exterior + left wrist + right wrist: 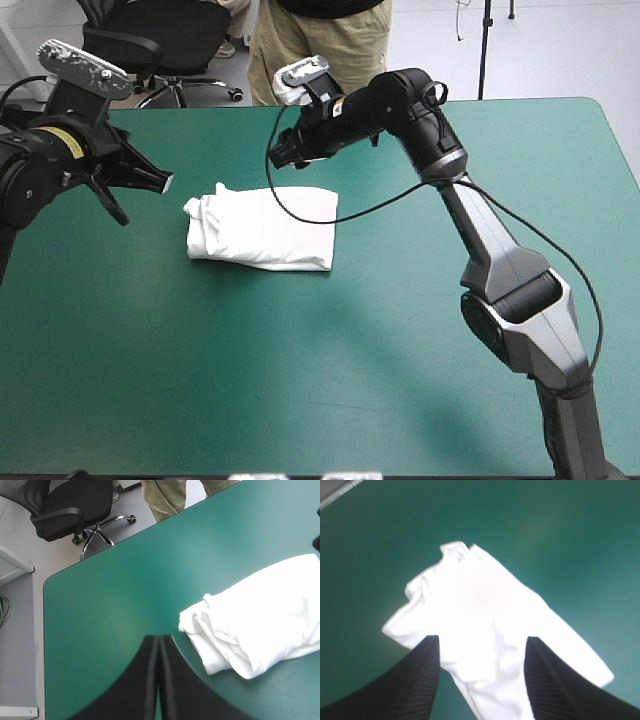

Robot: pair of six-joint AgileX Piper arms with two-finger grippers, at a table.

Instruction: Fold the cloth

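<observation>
One folded T-shirt (262,228) on teal-green cover (350,360); left hand (159,640) closed, right hand (483,640) spread

Right arm (515,290) black with silver-grey shells — left arm (30,170) black, yellow-banded.

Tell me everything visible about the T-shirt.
The T-shirt is white soft fabric, folded into a rectangular bundle lying flat on the teal-green cover, left of the table's middle. Its end toward the left gripper is bunched and wrinkled; the rest is smooth. The open right gripper hovers above it; neither gripper touches it.
</observation>
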